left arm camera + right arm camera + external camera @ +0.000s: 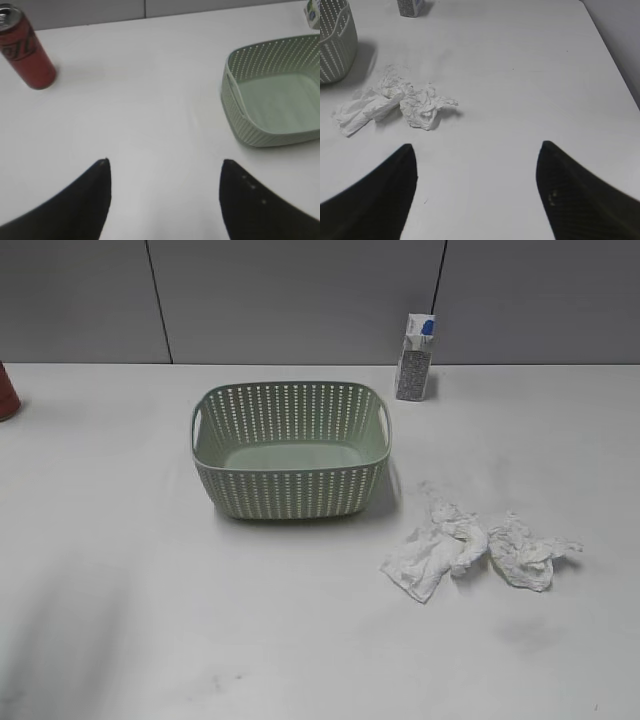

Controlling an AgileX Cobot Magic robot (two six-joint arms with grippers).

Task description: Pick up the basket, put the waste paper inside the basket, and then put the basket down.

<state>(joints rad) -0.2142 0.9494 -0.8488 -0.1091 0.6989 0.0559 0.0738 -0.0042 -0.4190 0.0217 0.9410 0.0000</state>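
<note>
Black, tapered fingers (80,205) on each tool.

Empty sage basket (291,452) upright; crumpled waste paper (478,552) near it.

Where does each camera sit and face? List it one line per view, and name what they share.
Exterior: raised in front, slanting down at the basket, waste paper and carton; no robot parts visible.
Left wrist: above the open left gripper, facing a red can and the basket.
Right wrist: above the open right gripper, facing the paper.
Shared: all three show the basket and carton.
</note>
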